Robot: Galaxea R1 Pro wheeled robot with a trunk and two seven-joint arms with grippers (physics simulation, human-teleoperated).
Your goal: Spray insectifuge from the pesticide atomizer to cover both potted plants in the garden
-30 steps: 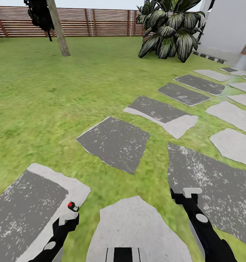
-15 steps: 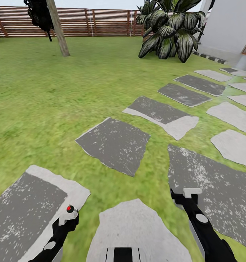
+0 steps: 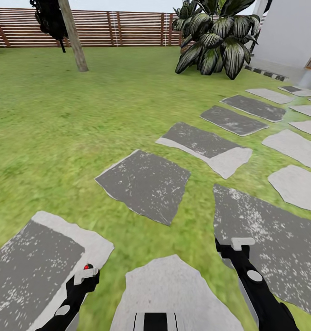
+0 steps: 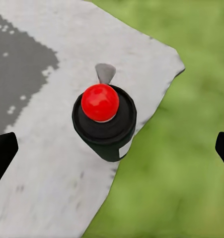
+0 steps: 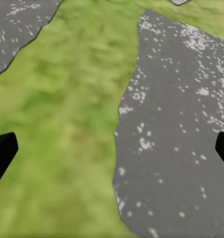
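Note:
The pesticide atomizer is a small dark bottle with a white label and a round red top. It stands upright on the pale edge of a grey stepping stone. My left gripper hangs right above it, open, its black fingertips far apart on either side and not touching the bottle. From the head camera, just the red top peeks over the left gripper. My right gripper is open over another stone and holds nothing. The potted plants are out of view.
Grey stepping stones run across the lawn toward the right. A big striped-leaf shrub stands by a white wall. A tree trunk and a brown slatted fence close the back.
The whole view has slid slightly: stones and atomizer have drifted down the picture together, so the camera moved. The red top now sits lower, partly behind the left gripper. Both grippers stay open.

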